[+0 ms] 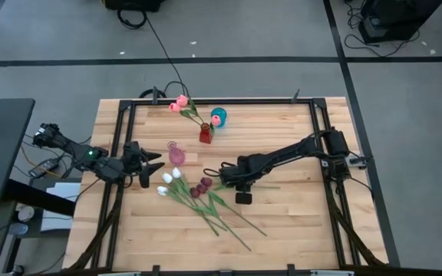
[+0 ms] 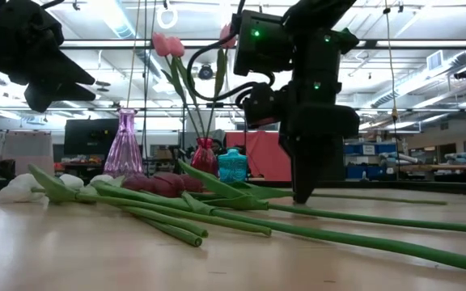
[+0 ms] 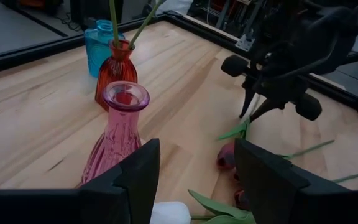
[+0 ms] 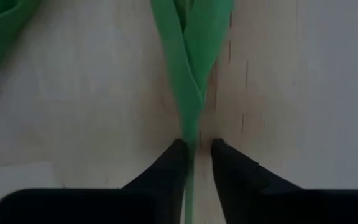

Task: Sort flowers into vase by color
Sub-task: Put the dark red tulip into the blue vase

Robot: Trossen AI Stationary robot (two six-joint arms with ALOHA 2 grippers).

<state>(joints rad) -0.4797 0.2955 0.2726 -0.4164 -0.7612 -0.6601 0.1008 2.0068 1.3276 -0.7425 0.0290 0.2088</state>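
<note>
The right arm reaches in from the table's right edge, stretched low toward the middle, its wrist bent so the right gripper [image 1: 225, 173] points down at the wooden table [image 1: 298, 230]. In the right wrist view its two dark fingertips [image 4: 178, 155] are closing on a thin green stem [image 4: 189, 124] between them, just below where the leaves fork, with the tips down at the wood; the low view shows the same gripper [image 2: 302, 194] planted on a stem lying on the table. Which colour head that stem carries cannot be told.

The left arm waits at the table's left side, held level above the surface, with the left gripper [image 1: 153, 165] pointing toward the centre and its fingers [image 3: 135, 171] spread wide, holding nothing.

The loose flowers [image 1: 194, 192] lie in a fan in the middle of the table, between the two grippers: white heads [image 1: 169, 182] to the left, dark maroon heads [image 1: 202, 186] beside them, stems running toward the near right. A pink glass vase [image 1: 176, 154] stands just beyond the left gripper, empty. Farther back a red vase [image 1: 205, 136] holds three pink tulips [image 1: 179, 104], with a small blue vase [image 1: 218, 116] just right of it.
</note>
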